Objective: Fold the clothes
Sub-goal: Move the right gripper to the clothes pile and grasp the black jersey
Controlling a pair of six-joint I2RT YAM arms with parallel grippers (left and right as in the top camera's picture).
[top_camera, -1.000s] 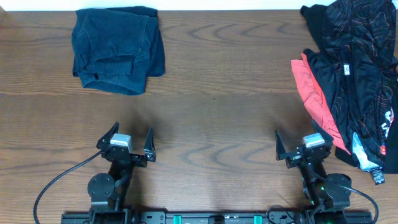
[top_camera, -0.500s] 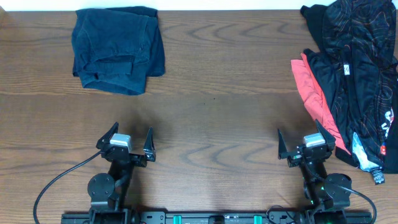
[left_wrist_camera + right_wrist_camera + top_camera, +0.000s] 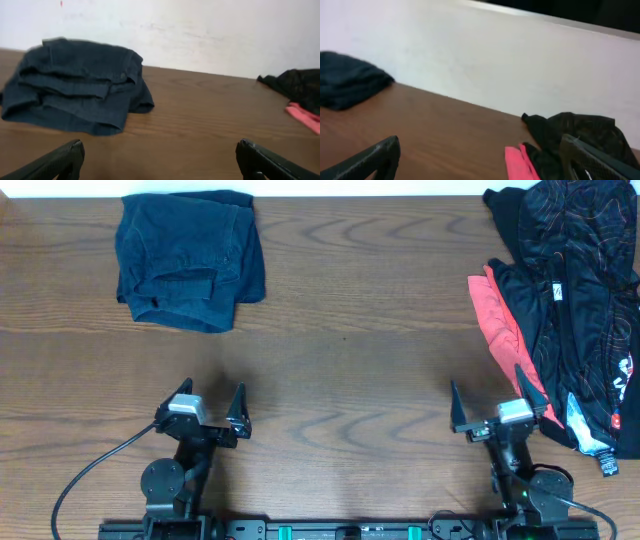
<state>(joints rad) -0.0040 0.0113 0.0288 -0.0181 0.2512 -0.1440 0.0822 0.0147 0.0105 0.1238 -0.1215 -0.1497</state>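
The left gripper [image 3: 211, 396] and right gripper [image 3: 489, 395] stand wide open, empty. The black shirt [image 3: 575, 310] lies over the red T-shirt [image 3: 497, 325], so one grasp may catch both.

No legible writing
The white marks [image 3: 553, 292] on the black shirt [image 3: 585, 320] at three o'clock are too small to read.

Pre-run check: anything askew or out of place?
The black shirt and red garment lie in a rumpled, overlapping heap at far right, running out of frame. The dark blue garment at far left is only roughly folded.
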